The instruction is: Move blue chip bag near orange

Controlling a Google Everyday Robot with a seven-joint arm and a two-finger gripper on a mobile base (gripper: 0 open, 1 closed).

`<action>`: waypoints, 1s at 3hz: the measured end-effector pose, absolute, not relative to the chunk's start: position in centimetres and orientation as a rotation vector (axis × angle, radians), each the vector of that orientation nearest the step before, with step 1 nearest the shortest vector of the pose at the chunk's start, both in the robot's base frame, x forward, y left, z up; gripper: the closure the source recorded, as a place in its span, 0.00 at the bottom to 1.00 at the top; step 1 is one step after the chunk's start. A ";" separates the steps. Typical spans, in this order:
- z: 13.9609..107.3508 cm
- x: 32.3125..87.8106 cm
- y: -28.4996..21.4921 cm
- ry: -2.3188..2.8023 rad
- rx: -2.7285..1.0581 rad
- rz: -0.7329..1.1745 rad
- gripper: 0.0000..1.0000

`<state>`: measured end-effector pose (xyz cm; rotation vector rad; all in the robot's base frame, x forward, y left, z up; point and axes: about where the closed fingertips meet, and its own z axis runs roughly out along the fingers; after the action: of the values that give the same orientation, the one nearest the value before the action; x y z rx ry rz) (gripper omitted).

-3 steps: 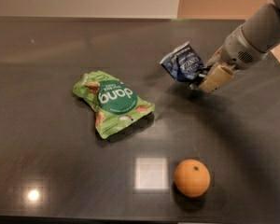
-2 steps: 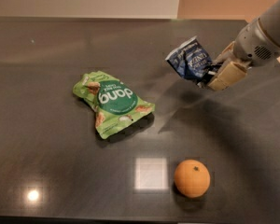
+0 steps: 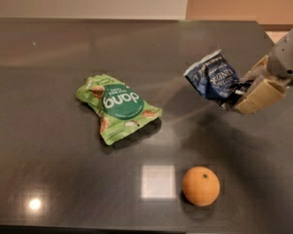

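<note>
The blue chip bag [image 3: 212,76] is dark navy foil with white lettering and hangs in the air above the dark table at the right. My gripper [image 3: 244,94] comes in from the right edge and is shut on the bag's right end. The orange [image 3: 200,185] is round with a small dark stem dot and sits on the table near the front, below the bag and a little to its left. The bag is well apart from the orange.
A bright green "dang" snack bag [image 3: 116,106] lies flat at the table's middle left. The dark glossy table [image 3: 49,160] shows a square light reflection next to the orange. The table's far edge meets a wall at the top.
My gripper has lifted the blue chip bag off the table and carried it a little to the right and up. The orange and the green bag have not moved.
</note>
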<state>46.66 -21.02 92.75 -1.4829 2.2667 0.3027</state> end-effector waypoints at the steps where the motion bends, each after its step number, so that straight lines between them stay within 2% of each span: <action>1: 91.6 43.1 -20.3 2.322 -1.490 0.305 1.00; 2: 90.4 40.3 -19.5 2.345 -1.509 0.291 1.00; 3: 89.3 38.7 -19.3 2.351 -1.506 0.282 0.84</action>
<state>38.72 -19.33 89.28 -1.5065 2.3512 0.2824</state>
